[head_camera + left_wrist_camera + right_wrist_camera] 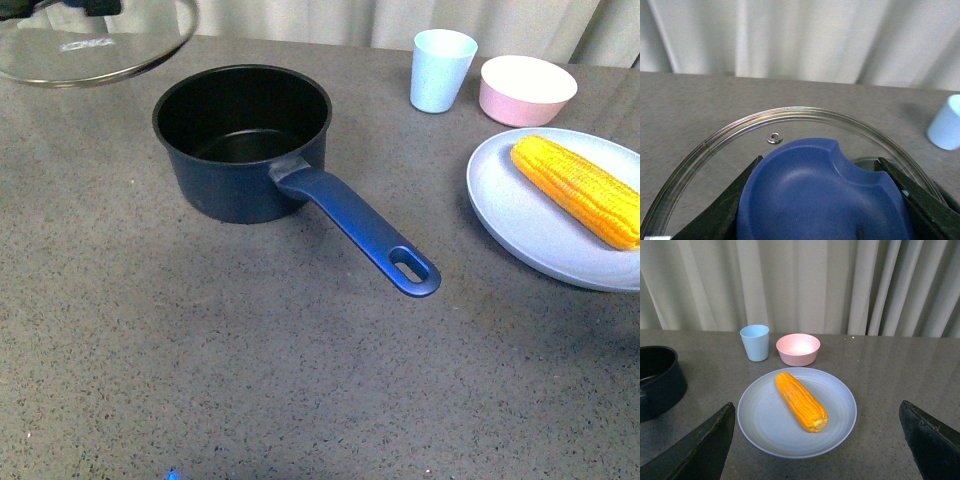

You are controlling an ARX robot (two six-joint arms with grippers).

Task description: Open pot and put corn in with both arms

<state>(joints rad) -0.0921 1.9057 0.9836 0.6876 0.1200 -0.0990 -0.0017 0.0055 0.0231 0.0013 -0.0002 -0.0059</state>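
Note:
The navy pot (243, 140) stands uncovered on the grey table, its black inside empty and its long handle (363, 233) pointing toward the front right. Its glass lid (95, 45) hangs in the air at the far left, off to the left of the pot. My left gripper (822, 200) is shut on the lid's blue knob (815, 195), inside the glass rim (790, 111). The corn (580, 188) lies on a pale blue plate (520, 220) at the right. My right gripper (817, 440) is open and hovers just short of the plate (765, 425), with the corn (801, 401) ahead of it.
A light blue cup (441, 69) and a pink bowl (527, 89) stand behind the plate at the back right; in the right wrist view the cup (755, 342) and bowl (798, 349) sit beyond the corn. A curtain hangs behind the table.

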